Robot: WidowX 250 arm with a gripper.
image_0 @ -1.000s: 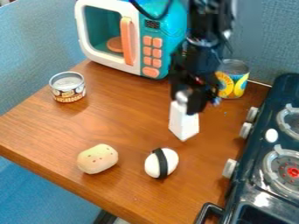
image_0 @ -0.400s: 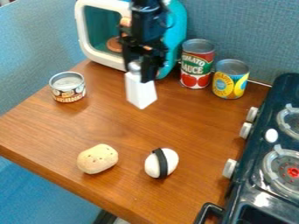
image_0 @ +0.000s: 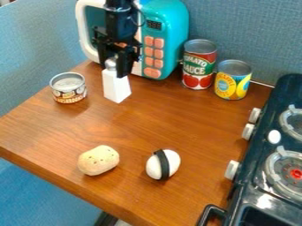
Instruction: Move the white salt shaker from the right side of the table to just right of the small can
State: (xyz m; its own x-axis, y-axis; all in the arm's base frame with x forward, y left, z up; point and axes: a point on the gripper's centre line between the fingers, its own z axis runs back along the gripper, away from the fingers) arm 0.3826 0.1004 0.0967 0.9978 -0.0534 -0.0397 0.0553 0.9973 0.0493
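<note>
The black gripper [image_0: 113,68] hangs in the upper left of the camera view, in front of the toy microwave [image_0: 162,48]. It is shut on the silver top of a white tapered bottle [image_0: 116,87], which stays upright. Just left of the bottle stands a short open-looking can [image_0: 68,88]. Whether the bottle's base touches the table I cannot tell.
A tomato sauce can [image_0: 198,65] and a yellow can [image_0: 232,80] stand at the back right. Nearer the front lie a potato-like toy [image_0: 98,160] and a white egg shape with a black band [image_0: 163,164]. The black stove [image_0: 265,176] borders the wooden table [image_0: 147,128].
The gripper has moved left across the back of the table, carrying the white bottle from right of centre to beside the short can. The tomato sauce can has come into sight.
</note>
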